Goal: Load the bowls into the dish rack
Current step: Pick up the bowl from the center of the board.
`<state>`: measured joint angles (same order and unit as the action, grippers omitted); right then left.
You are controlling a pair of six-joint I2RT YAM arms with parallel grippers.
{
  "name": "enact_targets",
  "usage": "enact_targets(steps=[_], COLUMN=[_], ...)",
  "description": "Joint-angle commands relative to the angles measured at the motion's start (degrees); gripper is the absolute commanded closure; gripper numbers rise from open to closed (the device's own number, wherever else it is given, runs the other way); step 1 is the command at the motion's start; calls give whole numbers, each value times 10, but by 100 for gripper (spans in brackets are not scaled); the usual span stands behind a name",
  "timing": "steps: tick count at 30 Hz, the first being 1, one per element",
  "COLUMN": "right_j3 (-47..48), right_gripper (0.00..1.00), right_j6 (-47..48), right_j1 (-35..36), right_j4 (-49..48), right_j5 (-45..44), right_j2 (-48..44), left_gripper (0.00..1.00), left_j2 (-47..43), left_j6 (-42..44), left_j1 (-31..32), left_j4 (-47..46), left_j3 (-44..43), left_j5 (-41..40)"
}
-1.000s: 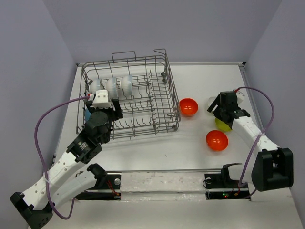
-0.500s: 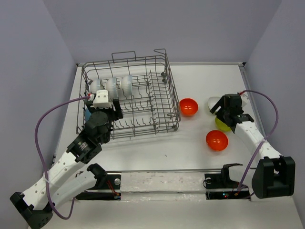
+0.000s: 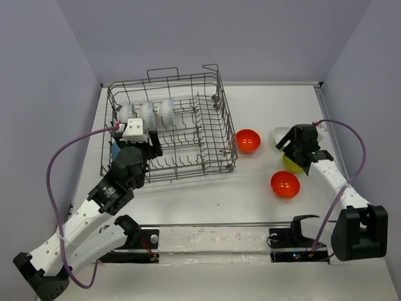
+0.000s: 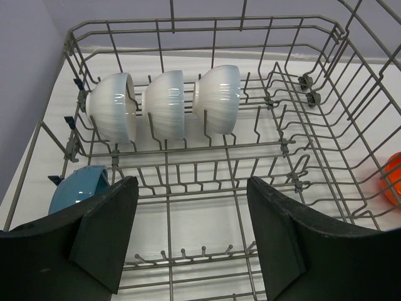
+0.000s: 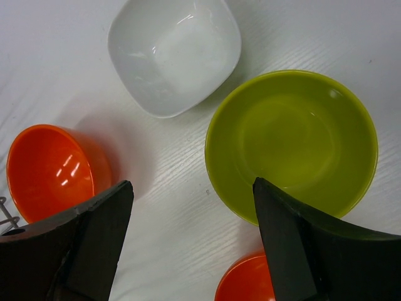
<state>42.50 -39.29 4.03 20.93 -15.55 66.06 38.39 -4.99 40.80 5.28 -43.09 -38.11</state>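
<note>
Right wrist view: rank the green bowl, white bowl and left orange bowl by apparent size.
1. green bowl
2. white bowl, cut off by the top edge
3. left orange bowl, partly hidden, so second versus third is unsure

Bright, even overhead light; all three views come to you sharp.
You'll see a soft shadow beside the orange bowl, glare spots on the white bowl, and the dish rack rim bowing near frame edges.

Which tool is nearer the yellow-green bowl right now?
Right. The right tool hangs open over the yellow-green bowl; the left tool is far off, open over the dish rack.
</note>
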Motion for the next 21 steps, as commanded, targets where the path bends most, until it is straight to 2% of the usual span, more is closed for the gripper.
enact_targets(steps=[1,11,18,21], right_j3=[-4,-20,-31,-44], right_gripper=[17,16,16,20], right_j6=[-11,-11,-18,-22], right_j1=[-4,-77,-94,-108], right_j4=[-23,-1,18,20], right_j5=[-22,-25,-41,-24], right_j2=[-7,-33,-58,-52], left_gripper=[21,20,20,20], left_j2=[-10,-11,-13,-13], left_j6=[1,2,1,1], left_j1=[2,2,2,2], left_j4=[-33,-32,-32,-32], left_j3=[5,5,5,5], left_j5=[-2,2,3,4])
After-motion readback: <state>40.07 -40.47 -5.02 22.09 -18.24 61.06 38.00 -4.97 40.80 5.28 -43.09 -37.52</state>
